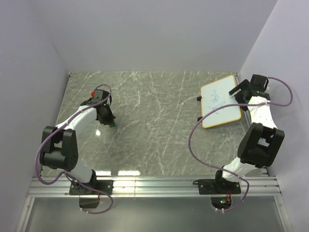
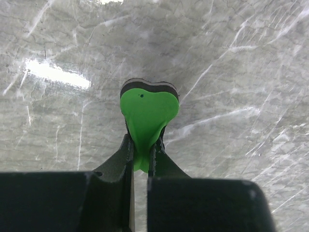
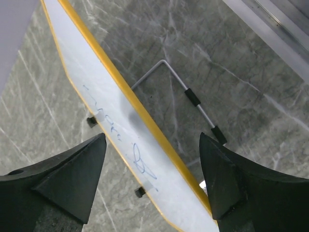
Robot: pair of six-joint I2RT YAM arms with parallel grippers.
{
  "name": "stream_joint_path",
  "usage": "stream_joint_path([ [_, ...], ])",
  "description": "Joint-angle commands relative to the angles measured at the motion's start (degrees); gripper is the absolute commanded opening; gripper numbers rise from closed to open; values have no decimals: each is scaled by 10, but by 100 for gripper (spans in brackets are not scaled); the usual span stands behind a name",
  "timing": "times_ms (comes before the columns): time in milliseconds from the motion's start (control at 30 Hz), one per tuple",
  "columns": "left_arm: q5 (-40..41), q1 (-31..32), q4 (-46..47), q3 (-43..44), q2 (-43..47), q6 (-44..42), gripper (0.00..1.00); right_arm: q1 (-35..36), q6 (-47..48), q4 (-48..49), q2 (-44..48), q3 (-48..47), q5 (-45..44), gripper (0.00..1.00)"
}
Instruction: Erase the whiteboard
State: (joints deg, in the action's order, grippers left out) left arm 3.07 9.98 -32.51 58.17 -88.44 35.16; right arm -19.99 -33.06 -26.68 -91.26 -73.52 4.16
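Right now your left gripper (image 1: 109, 121) sits over the left part of the grey-green marble-patterned tabletop (image 1: 154, 125). In the left wrist view its jaws are pressed together on the narrow lower end of a small bright green foam eraser block with a black underside (image 2: 147, 113). The block's wide, rounded end sticks out past the fingertips (image 2: 126, 152), towards the table.

The small rectangular whiteboard with the thin orange-tan frame (image 1: 220, 101) is at the far right of the table, close to the right wall and well apart from the eraser (image 1: 112, 124). It sits askew to the table edges and carries blue marker scribbles (image 1: 217, 100).

Your right gripper (image 1: 239, 92) is at the board's right edge with its jaws spread wide. In the right wrist view, the whiteboard (image 3: 84, 72) runs diagonally between the two dark fingers (image 3: 72, 179). You cannot tell from here whether either finger touches it. The blue writing (image 3: 111, 128) and two small black feet (image 3: 91, 121) show along its near side. A bent metal wire leg with black sleeves (image 3: 188, 92) shows beyond the orange edge.
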Motion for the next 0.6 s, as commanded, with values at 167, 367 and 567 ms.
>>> stream_joint_path([
  [167,11,3,-1,10,16,-4,0,-1,43,49,-18,49,33,65],
  [367,13,3,-4,3,20,-2,0,-1,60,65,-16,80,65,31],
  [567,3,3,-3,4,20,8,0,9,42,87,13,109,119,0],
])
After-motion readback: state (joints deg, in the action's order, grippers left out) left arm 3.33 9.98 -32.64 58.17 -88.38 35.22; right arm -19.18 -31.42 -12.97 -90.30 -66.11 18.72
